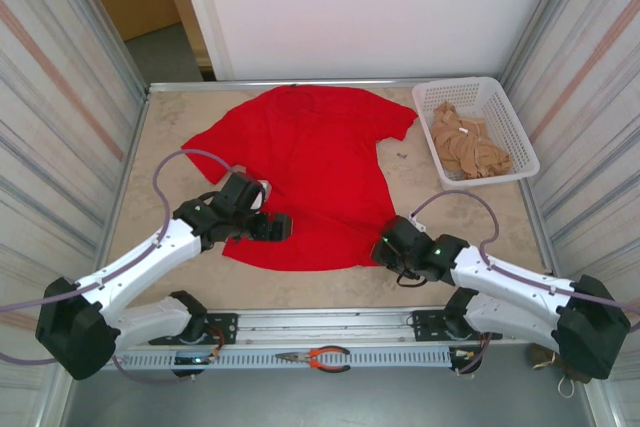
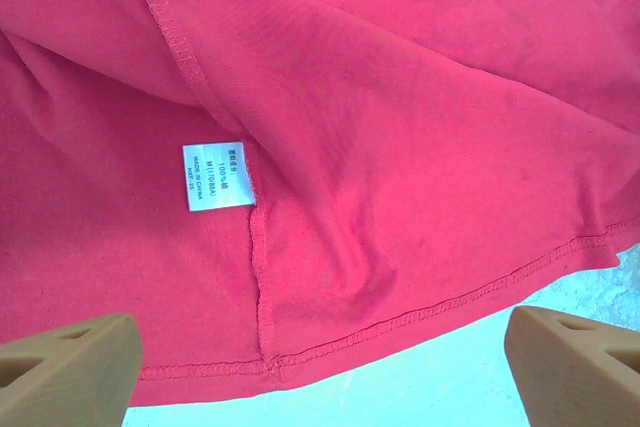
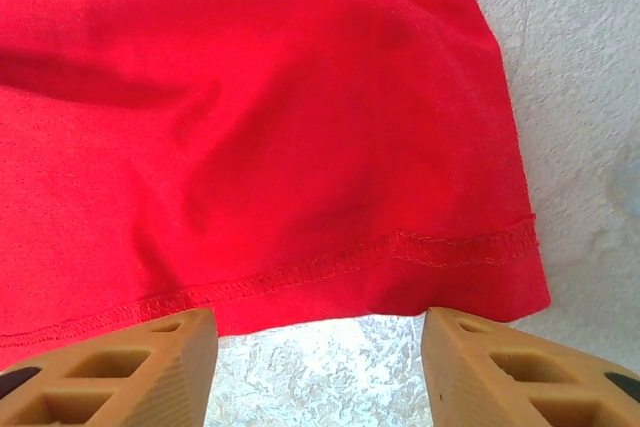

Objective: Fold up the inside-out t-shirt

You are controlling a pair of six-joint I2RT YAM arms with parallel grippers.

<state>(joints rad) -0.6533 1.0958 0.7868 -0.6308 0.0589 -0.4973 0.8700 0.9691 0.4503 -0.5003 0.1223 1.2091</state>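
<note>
The inside-out t-shirt point(image 1: 310, 162) lies spread flat on the table, bright red, collar toward the far edge and hem toward me. My left gripper point(image 1: 281, 225) hovers above the shirt's lower-left part, inward of the corner. In the left wrist view its fingers point(image 2: 65, 367) stand wide open over the stitched hem point(image 2: 420, 312), with a white care label point(image 2: 215, 175) and a side seam ahead. My right gripper point(image 1: 384, 246) is at the hem's lower-right corner. Its fingertips point(image 3: 520, 367) are apart over bare table, just short of the hem edge point(image 3: 400, 287), gripping nothing.
A white basket point(image 1: 526, 161) at the far right holds a tan garment point(image 1: 465, 142). Orange-handled pliers point(image 1: 320, 356) lie on the front rail between the arm bases. Striped walls close in on both sides of the table point(image 1: 170, 137).
</note>
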